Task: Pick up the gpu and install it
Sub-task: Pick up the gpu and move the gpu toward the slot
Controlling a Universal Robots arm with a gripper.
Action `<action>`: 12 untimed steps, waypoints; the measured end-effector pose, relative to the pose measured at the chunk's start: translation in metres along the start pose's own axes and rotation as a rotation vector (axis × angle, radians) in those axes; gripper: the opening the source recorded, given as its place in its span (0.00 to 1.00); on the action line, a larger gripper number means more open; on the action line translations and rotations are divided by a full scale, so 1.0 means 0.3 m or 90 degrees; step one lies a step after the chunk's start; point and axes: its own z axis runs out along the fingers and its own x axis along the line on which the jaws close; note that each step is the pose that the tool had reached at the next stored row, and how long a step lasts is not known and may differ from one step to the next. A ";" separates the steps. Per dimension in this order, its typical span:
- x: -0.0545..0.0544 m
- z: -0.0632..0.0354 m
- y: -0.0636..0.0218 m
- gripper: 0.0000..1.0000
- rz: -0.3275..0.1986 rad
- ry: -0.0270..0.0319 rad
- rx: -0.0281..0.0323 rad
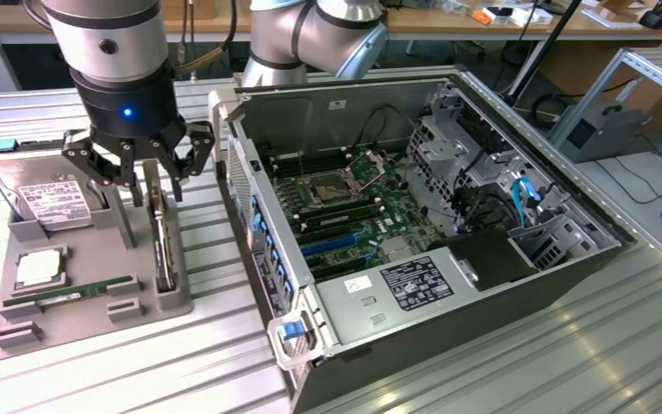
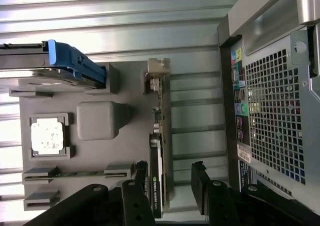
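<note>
The gpu point(image 1: 163, 250) is a thin card standing on edge in a slot of the grey holder tray point(image 1: 78, 321), at the exterior view's left of the open computer case point(image 1: 423, 216). My gripper point(image 1: 159, 185) hangs just above the card's far end, open, one finger on each side of it. In the wrist view the gpu point(image 2: 160, 151) runs between my dark fingertips point(image 2: 141, 173), nearer one of them, and the gripper point(image 2: 170, 177) does not clamp it. The motherboard point(image 1: 343, 203) lies exposed inside the case.
The tray also holds a silver hard drive point(image 1: 44, 197) with a blue bracket point(image 2: 67, 61), a square processor chip point(image 1: 38, 269) and a green memory stick point(image 1: 72, 293). The case's rear panel point(image 2: 270, 111) stands close beside the tray. Ribbed metal table point(image 1: 538, 345) lies all around.
</note>
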 end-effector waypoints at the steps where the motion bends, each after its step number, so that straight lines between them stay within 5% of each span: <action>1: 0.000 0.009 -0.001 0.48 0.000 0.0000 -0.0001; 12: 0.002 0.046 -0.007 0.48 0.000 0.0000 -0.0001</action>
